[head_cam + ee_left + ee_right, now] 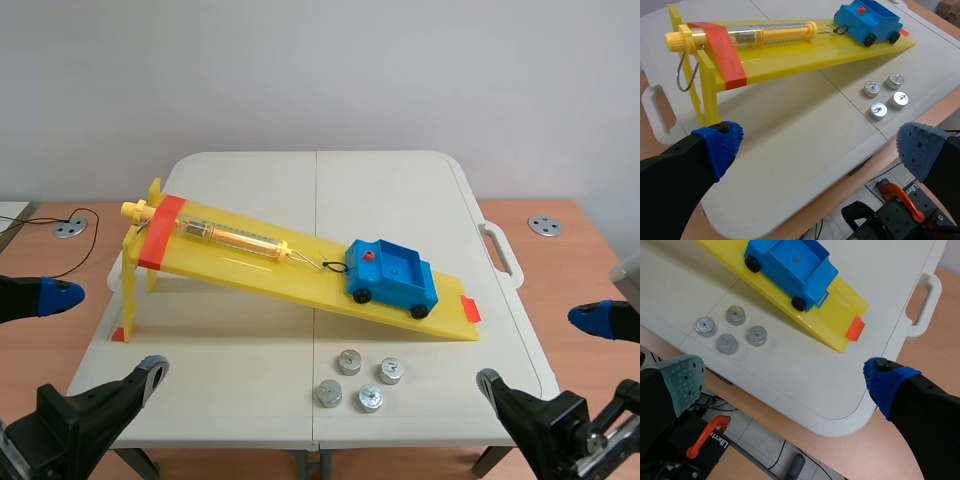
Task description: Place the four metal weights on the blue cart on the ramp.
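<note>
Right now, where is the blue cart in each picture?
Scene view: blue cart right of middle, low on the yellow ramp.
Left wrist view: blue cart far ahead, beyond the metal weights.
Right wrist view: blue cart ahead, past the metal weights.
Shared landmark: the metal weights.

— Where is the ramp?
— The ramp [260, 265] stands on the table [400, 190]. Its raised end is at the middle left of the frame and its low end right of centre.
— And on it?
— A tube [235, 237] lies along its upper half. The cart [392, 277] stands near the low end, right of the tube, with a cord [335, 266] between them.
— The weights?
— Four weights [349, 361] [391, 371] [329, 394] [371, 399] sit clustered on the table at lower centre, below the cart and apart from the ramp, two nearer the ramp and two nearer the table's front edge.
</note>
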`<state>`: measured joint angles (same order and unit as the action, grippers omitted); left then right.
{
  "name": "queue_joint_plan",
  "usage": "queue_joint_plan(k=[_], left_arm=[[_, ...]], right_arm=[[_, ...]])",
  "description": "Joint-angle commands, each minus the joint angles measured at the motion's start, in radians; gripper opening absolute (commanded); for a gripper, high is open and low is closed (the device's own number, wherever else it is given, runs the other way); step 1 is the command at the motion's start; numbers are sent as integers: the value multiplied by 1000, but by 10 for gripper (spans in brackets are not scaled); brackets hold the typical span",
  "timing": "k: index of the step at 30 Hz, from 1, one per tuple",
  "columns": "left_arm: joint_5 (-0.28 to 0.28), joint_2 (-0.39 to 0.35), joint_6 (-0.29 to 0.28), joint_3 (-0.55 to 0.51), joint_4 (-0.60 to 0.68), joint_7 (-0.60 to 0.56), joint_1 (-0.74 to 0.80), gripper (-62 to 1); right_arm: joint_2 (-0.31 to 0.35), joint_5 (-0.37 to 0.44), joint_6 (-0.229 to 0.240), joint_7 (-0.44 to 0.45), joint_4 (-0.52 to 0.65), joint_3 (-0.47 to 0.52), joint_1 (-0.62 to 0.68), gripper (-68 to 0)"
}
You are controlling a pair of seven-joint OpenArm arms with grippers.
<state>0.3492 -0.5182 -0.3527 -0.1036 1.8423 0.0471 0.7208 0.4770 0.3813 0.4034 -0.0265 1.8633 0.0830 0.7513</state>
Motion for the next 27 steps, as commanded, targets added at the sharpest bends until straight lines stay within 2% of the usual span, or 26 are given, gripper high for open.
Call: queue_joint_plan(k=[1,5,27], left_arm=[[80,-14,-13,-19,74,-159,29,14],[80,-14,-13,-19,74,-155,29,14],[80,-14,-13,-19,74,-155,29,14]], right_arm=[[43,41,-18,134,64,35,-3,-14],[43,3,-18,134,64,35,-3,-14],[43,3,-19,134,64,35,-6,-14]])
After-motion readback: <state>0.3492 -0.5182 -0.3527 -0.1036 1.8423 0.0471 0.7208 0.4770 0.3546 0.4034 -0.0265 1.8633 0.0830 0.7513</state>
